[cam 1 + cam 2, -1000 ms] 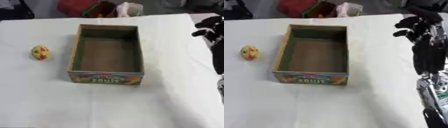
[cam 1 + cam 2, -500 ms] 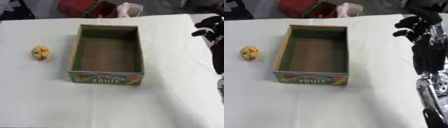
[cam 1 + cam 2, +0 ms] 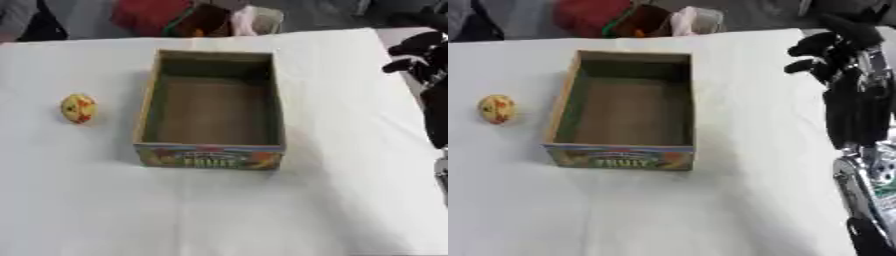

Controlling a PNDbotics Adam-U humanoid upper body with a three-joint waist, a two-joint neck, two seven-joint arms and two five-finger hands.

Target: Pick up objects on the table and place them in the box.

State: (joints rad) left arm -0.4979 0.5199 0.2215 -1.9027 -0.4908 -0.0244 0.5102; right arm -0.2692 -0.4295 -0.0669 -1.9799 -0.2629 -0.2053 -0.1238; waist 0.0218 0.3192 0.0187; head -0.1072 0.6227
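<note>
- The table point(image 3: 87, 200) under its white cloth is carrying everything in view.
- The box point(image 3: 213, 107) is sitting open-topped near the middle, its long axis running from near to far, its "FRUIT" end facing the camera.
- The right hand point(image 3: 826, 52) is hanging over the table's far right side, fingers curling inward with nothing in them, well apart from the box.
- The yellow object point(image 3: 78, 108), egg-shaped with red marks, is lying left of the box, its long axis running near to far, across the box from the hand.

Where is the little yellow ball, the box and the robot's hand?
yellow ball point(image 3: 78, 108), left eye view, its middle.
box point(image 3: 212, 157), left eye view, printed front wall.
right hand point(image 3: 833, 47), right eye view, its curled fingers.
</note>
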